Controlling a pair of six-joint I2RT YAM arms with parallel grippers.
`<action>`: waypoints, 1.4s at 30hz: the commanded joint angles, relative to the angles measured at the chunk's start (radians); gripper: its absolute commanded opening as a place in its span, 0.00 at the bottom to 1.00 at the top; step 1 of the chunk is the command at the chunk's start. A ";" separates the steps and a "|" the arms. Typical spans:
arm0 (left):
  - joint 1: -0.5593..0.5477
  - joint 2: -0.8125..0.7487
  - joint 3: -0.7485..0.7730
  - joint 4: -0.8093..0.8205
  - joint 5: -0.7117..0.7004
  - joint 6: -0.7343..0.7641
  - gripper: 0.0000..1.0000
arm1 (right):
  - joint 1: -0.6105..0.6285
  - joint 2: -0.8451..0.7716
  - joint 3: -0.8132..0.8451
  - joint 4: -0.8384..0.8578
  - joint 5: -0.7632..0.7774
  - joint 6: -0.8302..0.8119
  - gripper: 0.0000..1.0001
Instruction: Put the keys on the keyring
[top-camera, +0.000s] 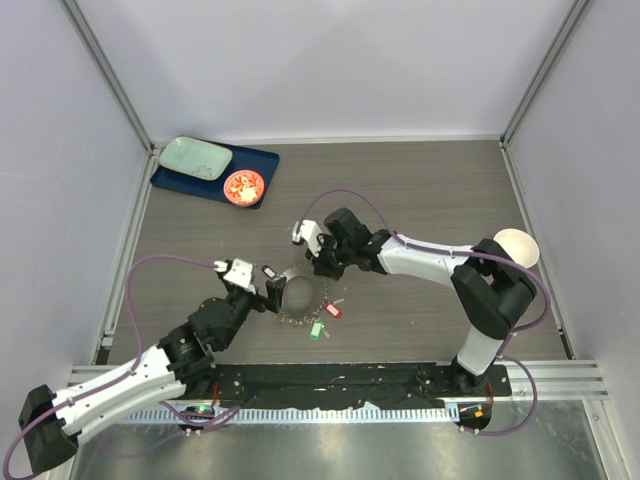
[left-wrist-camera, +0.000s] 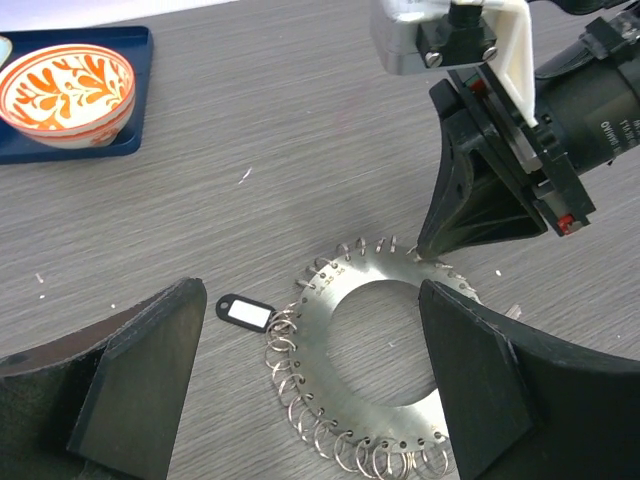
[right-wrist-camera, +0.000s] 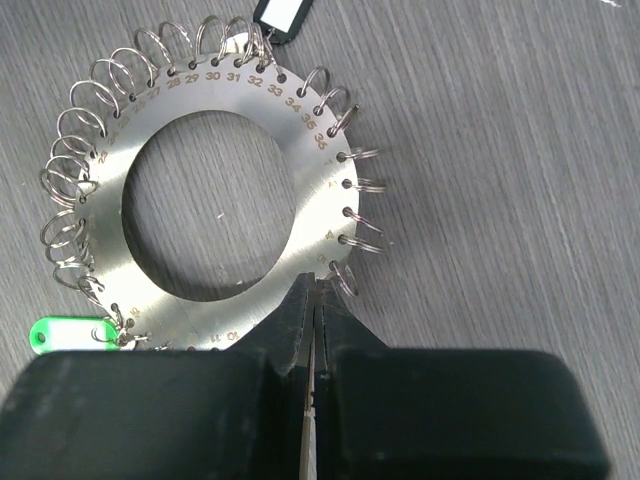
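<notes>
Jaws on my right gripper (right-wrist-camera: 312, 295) sit shut at the rim of the flat silver metal keyring (right-wrist-camera: 315, 200), my left gripper (left-wrist-camera: 310, 300) spread wide, empty.

Grey wood-grain tabletop (top-camera: 420, 190) between pale lilac walls (top-camera: 330, 60) (aluminium posts (top-camera: 108, 75) at the corners)

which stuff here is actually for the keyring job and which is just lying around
For the job: keyring, black key tag, green key tag, red key tag.

Just lying about: orange bowl, blue tray, pale green plate, white cup.
</notes>
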 joint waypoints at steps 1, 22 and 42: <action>0.004 0.002 -0.011 0.092 0.033 0.024 0.92 | -0.005 0.002 0.004 0.027 -0.053 0.011 0.01; 0.004 0.023 -0.010 0.098 0.021 0.027 0.92 | 0.018 0.108 0.093 -0.019 0.033 0.031 0.20; 0.004 0.026 -0.002 0.083 0.024 0.027 0.92 | 0.008 0.045 0.032 -0.013 0.097 0.022 0.29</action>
